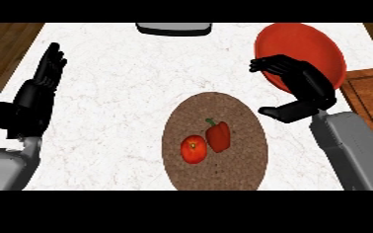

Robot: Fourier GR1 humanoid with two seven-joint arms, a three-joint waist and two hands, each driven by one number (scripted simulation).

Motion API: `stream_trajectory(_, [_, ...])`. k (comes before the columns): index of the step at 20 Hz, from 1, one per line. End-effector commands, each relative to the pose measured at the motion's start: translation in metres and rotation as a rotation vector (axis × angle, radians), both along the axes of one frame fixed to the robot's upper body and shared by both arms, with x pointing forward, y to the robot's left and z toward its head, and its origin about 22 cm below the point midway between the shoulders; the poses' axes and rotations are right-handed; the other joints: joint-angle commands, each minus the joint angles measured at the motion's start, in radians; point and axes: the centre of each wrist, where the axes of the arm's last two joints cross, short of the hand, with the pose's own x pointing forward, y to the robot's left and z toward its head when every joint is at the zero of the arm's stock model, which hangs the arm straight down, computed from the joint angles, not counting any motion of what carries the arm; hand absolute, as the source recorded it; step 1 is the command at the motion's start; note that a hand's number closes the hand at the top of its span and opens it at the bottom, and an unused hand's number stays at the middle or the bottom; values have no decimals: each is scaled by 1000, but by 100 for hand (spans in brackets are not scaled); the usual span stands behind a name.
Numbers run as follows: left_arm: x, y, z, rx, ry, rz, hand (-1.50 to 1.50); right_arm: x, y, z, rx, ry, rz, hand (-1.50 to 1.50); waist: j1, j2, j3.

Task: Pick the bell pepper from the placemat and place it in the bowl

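Red bell pepper point(218, 135), green stem, on placemat point(241, 123); both hands empty, fingers straight.

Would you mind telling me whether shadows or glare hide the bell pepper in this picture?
Head view: light is even, no glare; the bell pepper shows clearly on the placemat beside the tomato; the right hand overlaps the bowl, not the pepper.
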Motion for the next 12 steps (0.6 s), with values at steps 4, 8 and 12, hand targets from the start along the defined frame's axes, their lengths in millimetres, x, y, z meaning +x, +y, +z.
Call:
stream_trajectory(4, [10, -24, -1, 20, 26, -1, 0, 27, -31, 23, -182, -178, 261, -150, -12, -8, -6])
stream_trajectory(8, [7, -23, -6, 39, 46, 6, 0, 39, -16, 44, -406, -243, 335, -150, -7, -14, -8])
stream_trajectory(12, [9, -17, -11, 51, 62, 15, 0, 40, 26, 69, -625, -345, 392, -150, -32, -27, -10])
